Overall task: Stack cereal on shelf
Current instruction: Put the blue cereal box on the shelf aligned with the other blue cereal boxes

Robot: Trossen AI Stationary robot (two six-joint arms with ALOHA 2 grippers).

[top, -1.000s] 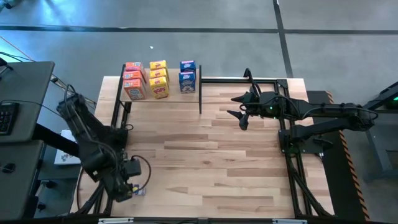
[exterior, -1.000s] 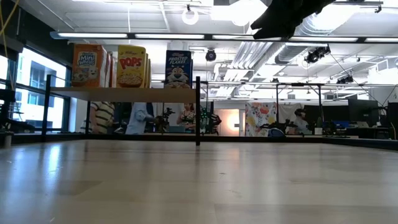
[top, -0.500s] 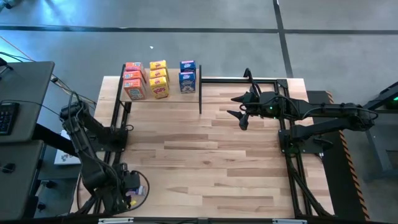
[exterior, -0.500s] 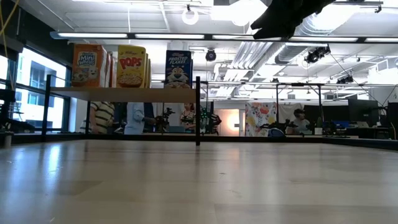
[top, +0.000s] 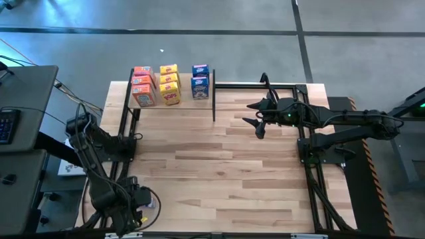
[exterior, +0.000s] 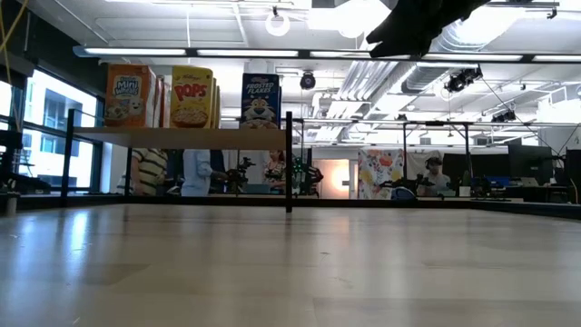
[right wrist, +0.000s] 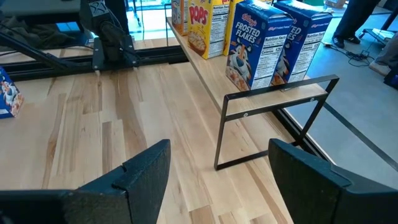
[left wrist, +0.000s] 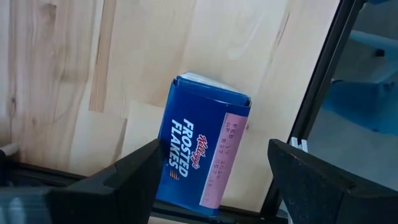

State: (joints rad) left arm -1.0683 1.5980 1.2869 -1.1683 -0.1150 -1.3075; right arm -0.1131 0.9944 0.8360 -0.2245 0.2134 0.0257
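Observation:
A blue cereal box (left wrist: 202, 152) stands upright on the table by its near-left corner and also shows in the right wrist view (right wrist: 6, 93). My left gripper (left wrist: 214, 144) (top: 136, 207) is open above it, pointing down, with one finger on each side. The shelf (top: 169, 101) stands at the far left. On it stand three orange-red boxes (top: 141, 85), three yellow boxes (top: 170, 82) and two blue boxes (top: 200, 79). My right gripper (top: 259, 117) (right wrist: 221, 144) hangs open over the table's far right. My left gripper's fingers come from above and straddle the blue box on the table across its width. One finger (left wrist: 134, 177) stands right at the box's long edge (left wrist: 166, 162); I cannot tell whether it touches. The other finger stands apart from the box.
A black metal frame rail (left wrist: 317, 81) runs along the table edge close beside the box on the table. A second black frame (top: 265, 85) extends right of the shelf at the far edge. Bare wood (top: 219, 166) spans the table's middle. People stand in the room behind (exterior: 195, 173).
My left arm has moved toward the table's near-left corner, carrying its gripper closer to the near edge. My right arm and the boxes on the shelf have kept still.

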